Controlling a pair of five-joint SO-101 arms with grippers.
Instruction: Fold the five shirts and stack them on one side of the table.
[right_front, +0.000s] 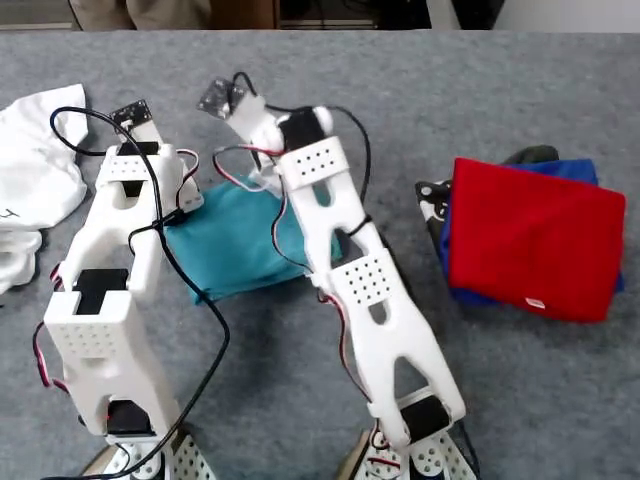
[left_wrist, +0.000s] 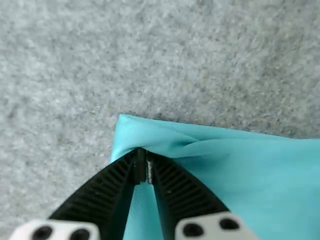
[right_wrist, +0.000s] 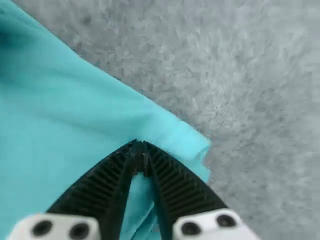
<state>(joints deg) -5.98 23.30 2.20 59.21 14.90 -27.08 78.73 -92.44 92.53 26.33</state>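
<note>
Fingers (left_wrist: 112, 187) of left gripper (left_wrist: 143, 167) pinch teal shirt, right gripper (right_wrist: 139, 150) above it; red shirt (right_front: 535, 235) apart.

Grey felt-like covering (right_front: 500, 80) spreads underneath everything; a brown wooden panel (right_front: 245, 12) stands beyond its far edge.

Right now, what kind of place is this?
Likely a robot workbench: a left arm and right arm with loose wires on a grey table, the left holding a teal shirt beside a stacked red shirt.
</note>
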